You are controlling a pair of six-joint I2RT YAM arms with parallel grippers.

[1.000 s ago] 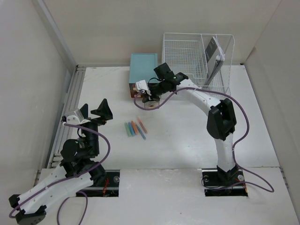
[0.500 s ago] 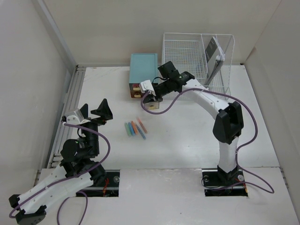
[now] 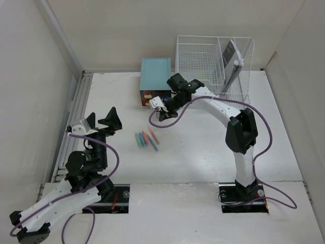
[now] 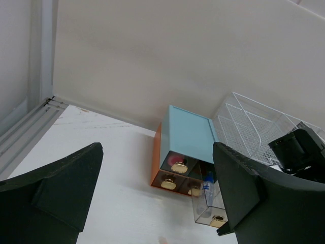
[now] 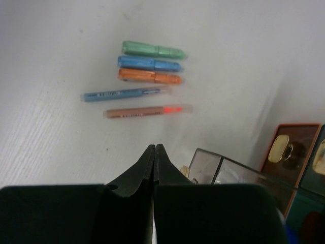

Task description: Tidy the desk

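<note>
The desk (image 3: 203,147), a wide matte-white top with silver rails (image 3: 76,117) down its left edge, fills the overhead view. On it a teal drawer box (image 3: 155,73) stands against the back wall, just left of a white wire rack (image 3: 200,61). The left gripper (image 3: 103,120) is raised above the near-left part of the desk with its 2 fingers spread wide and nothing between them, and it sits exactly where it was 1 second ago. The change is all on the right arm. 1 second ago its wrist was low at the front of the box. Half a second ago it had lifted and swung slightly right, leaving a clear drawer (image 4: 207,203) plainly exposed on the near side of the box. Now it has dropped back toward the box front, and the overhead view mostly hides that drawer behind the wrist. The right gripper (image 5: 154,148) is pressed fully together, the fingers meeting in a thin seam and holding nothing, with the drawer's corner just right of the tips. From the left wrist the drawer, with its gold knob, seems still pulled out of the upper right slot, though how far is hard to judge. 5 pens (image 5: 150,77) lie side by side on the desk, near the box and unmoved across all 3 moments.
</note>
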